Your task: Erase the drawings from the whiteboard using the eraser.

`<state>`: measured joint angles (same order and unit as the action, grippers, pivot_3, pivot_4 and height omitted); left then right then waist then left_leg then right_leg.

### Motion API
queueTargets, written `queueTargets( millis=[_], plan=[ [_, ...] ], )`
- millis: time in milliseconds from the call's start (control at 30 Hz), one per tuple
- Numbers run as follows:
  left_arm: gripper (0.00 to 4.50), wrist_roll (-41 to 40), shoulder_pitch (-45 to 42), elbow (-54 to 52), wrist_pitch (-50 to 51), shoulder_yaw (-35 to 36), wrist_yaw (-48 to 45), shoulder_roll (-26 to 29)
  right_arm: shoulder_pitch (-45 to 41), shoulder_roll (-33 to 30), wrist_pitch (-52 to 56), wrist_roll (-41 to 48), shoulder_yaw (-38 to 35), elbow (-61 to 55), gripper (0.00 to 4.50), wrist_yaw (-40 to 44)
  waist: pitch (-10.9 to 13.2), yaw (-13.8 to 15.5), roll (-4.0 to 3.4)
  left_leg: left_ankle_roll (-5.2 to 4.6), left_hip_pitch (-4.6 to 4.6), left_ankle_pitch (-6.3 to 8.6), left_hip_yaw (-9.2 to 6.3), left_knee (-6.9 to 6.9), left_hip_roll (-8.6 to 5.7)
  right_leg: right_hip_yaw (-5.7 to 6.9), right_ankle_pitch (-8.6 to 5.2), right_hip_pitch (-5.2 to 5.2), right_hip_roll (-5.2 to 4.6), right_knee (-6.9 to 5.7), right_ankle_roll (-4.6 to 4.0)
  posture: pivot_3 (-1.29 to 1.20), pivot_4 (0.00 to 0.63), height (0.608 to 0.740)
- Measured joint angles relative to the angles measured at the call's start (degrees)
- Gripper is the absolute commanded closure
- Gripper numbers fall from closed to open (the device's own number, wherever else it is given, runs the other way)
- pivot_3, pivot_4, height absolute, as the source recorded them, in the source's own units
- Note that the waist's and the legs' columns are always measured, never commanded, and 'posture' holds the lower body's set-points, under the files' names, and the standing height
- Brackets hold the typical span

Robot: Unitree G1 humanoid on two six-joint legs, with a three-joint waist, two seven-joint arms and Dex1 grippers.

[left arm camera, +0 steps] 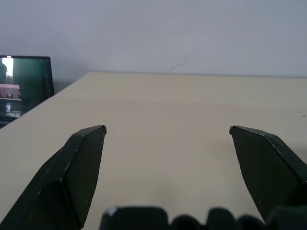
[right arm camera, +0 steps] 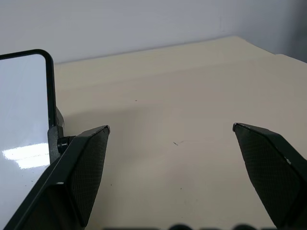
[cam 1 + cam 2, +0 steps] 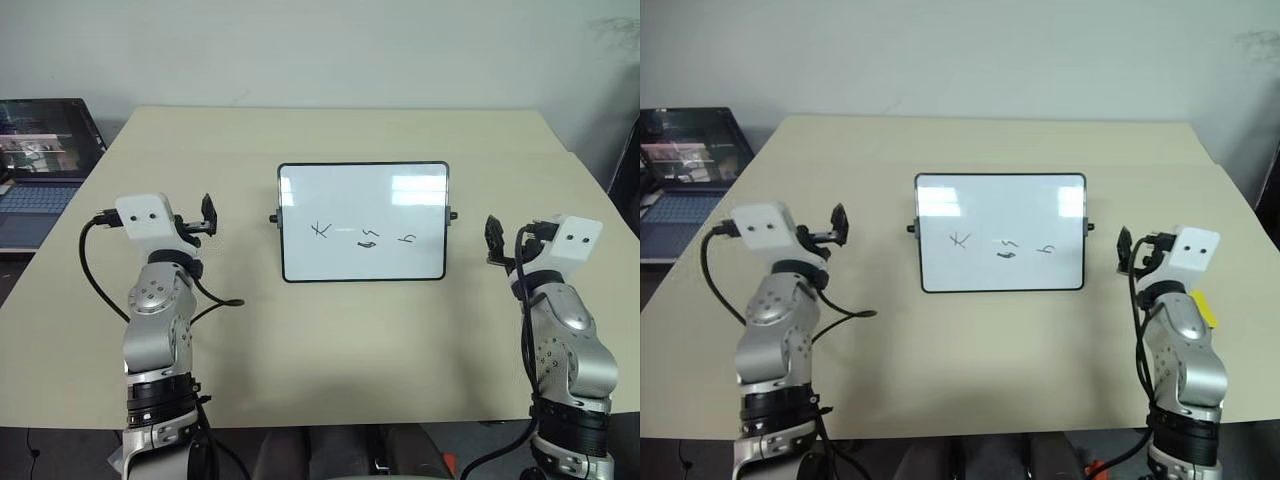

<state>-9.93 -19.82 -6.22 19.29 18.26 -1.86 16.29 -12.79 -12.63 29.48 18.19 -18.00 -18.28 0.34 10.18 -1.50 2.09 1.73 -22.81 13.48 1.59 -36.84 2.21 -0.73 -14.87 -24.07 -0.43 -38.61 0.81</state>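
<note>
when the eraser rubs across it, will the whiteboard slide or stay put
The whiteboard stands upright and unclamped on the smooth table, so it may slide. It looks thin and light, and its glossy face probably gives little grip. Bracing its frame would likely help.

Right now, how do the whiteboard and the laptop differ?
The whiteboard stands upright in the middle of the table, between the two arms; the laptop sits off the table's left edge. The whiteboard is glossy white with a thin black frame and bears three small black drawings; the laptop is dark, opened up, its screen lit with an image. Both are rectangular.
</note>
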Motion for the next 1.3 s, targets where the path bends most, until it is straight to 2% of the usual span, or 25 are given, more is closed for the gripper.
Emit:
queueTargets(
  millis=[167,367,633,833,1000,1200,1300],
  plan=[
    [0.02,-1.9,-1.3,1.6,0.0,-0.1,-3.7,1.6,-2.2,-0.8,0.8,1.1,-0.5,0.7,0.0,0.6,0.0,0.0,0.0,0.0,0.01,0.0,0.0,-0.01,0.01,0.0,0.0,-0.01,0.03,-0.03,0.0,0.0,0.15,0.74],
    [0.02,-7.1,-4.3,3.9,1.8,0.1,-14.5,10.1,-5.5,-6.2,8.5,4.2,-1.6,0.5,0.0,2.6,0.0,-0.1,-0.01,0.0,0.0,0.0,0.02,0.02,0.03,0.0,0.0,-0.03,0.04,0.01,0.0,0.0,0.15,0.74],
    [0.02,-16.1,-8.7,8.1,8.9,-0.1,-37.6,27.4,-10.7,-23.1,26.1,9.1,-5.8,2.6,0.0,8.3,0.0,-0.2,0.0,-0.07,-0.02,0.05,0.07,0.08,0.03,-0.01,-0.01,-0.04,0.05,0.16,-0.01,0.0,0.15,0.74],
    [0.02,-20.8,-9.6,11.7,10.3,-0.6,-55.7,35.5,-12.7,-31.8,39.1,10.3,-8.4,5.1,0.0,9.9,0.0,-0.2,-0.01,-0.15,-0.04,0.1,0.11,0.19,0.12,-0.01,0.01,-0.04,0.11,0.41,-0.06,0.0,0.15,0.74],
    [0.02,-22.7,-11.4,14.7,11.1,-0.6,-63.6,39.0,-11.0,-37.3,47.9,11.1,-9.5,5.2,0.0,13.5,0.0,-0.1,0.0,-0.27,-0.1,0.18,0.13,0.27,0.19,-0.01,0.02,-0.03,0.18,0.65,-0.07,0.0,0.15,0.74],
    [0.02,-23.4,-9.1,15.3,13.3,-0.9,-71.0,43.1,-6.7,-41.2,55.3,12.2,-10.3,5.5,0.0,18.2,0.0,-0.2,-0.01,-0.31,-0.08,0.24,0.15,0.31,0.22,-0.11,0.02,-0.07,0.19,0.68,-0.07,0.0,0.15,0.74],
    [0.02,-23.4,-7.9,15.5,13.8,-1.0,-72.6,43.4,-5.5,-41.3,57.2,12.2,-10.7,5.6,0.0,19.7,0.0,-0.2,-0.01,-0.31,-0.02,0.23,0.15,0.3,0.24,-0.14,0.02,-0.07,0.21,0.63,-0.07,0.0,0.15,0.74]
  ],
)
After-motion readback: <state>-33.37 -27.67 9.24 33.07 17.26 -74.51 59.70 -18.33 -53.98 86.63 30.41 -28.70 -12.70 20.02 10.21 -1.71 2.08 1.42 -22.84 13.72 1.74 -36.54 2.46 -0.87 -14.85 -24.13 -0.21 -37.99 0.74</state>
